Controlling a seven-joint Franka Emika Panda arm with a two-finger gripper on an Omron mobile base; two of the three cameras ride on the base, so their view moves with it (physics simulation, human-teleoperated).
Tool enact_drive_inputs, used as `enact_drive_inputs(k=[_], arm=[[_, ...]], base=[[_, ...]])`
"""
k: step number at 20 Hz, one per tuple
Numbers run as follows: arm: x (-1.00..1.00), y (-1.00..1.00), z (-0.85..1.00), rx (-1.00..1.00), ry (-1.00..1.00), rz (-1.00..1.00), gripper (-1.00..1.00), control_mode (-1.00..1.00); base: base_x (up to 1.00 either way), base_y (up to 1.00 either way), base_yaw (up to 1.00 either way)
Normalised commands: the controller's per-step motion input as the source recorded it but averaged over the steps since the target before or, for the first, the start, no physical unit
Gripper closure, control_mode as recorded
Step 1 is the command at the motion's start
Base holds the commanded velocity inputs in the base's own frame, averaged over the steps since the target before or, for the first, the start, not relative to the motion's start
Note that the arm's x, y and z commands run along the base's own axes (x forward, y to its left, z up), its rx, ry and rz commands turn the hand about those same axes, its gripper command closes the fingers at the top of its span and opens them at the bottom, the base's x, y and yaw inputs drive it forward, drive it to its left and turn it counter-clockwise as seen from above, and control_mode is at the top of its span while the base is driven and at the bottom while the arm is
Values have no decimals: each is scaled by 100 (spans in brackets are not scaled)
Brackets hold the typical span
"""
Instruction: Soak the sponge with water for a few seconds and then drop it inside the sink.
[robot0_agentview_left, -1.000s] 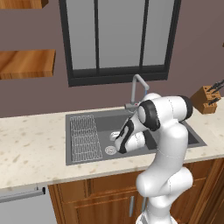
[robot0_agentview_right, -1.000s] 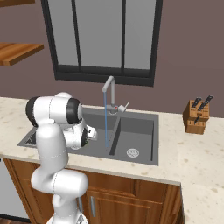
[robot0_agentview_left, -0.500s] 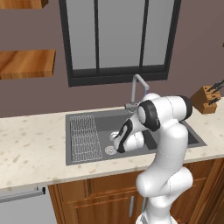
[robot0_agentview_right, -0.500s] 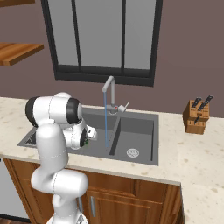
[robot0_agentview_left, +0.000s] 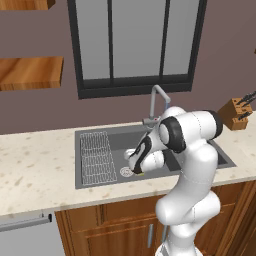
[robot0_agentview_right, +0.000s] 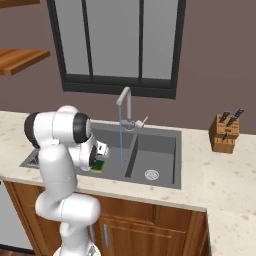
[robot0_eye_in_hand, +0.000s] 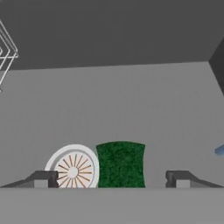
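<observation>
The sponge (robot0_eye_in_hand: 120, 164), dark green on top, sits low in the left basin of the sink (robot0_eye_in_hand: 131, 100) beside the round silver drain (robot0_eye_in_hand: 73, 168). My gripper (robot0_eye_in_hand: 111, 179) is open just above it, fingertips wide on either side and touching neither edge. From the right base view the sponge (robot0_agentview_right: 99, 165) shows its yellow base right under the gripper (robot0_agentview_right: 97, 158). In the left base view the gripper (robot0_agentview_left: 133, 163) hangs over the drain (robot0_agentview_left: 126, 172). The water (robot0_agentview_right: 121, 142) falls in a thin blue stream from the faucet (robot0_agentview_right: 125, 102), to the right of the gripper.
A wire rack (robot0_agentview_left: 95, 156) fills the left part of the sink (robot0_agentview_left: 78, 165). The second basin with its own drain (robot0_agentview_right: 151, 174) lies to the right. A knife block (robot0_agentview_right: 223, 133) stands on the counter at the far right. Wooden shelves hang on the wall at left.
The jaws have gone from shut on the sponge to wide open, letting the sponge go. The arm has barely moved.
</observation>
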Motion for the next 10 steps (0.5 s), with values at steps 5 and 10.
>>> enact_drive_inputs(k=[5,10], arm=[[0,0,48,0,0,0,-100,-100],[0,0,53,0,0,0,-100,-100]], base=[[0,0,0],[0,0,0]])
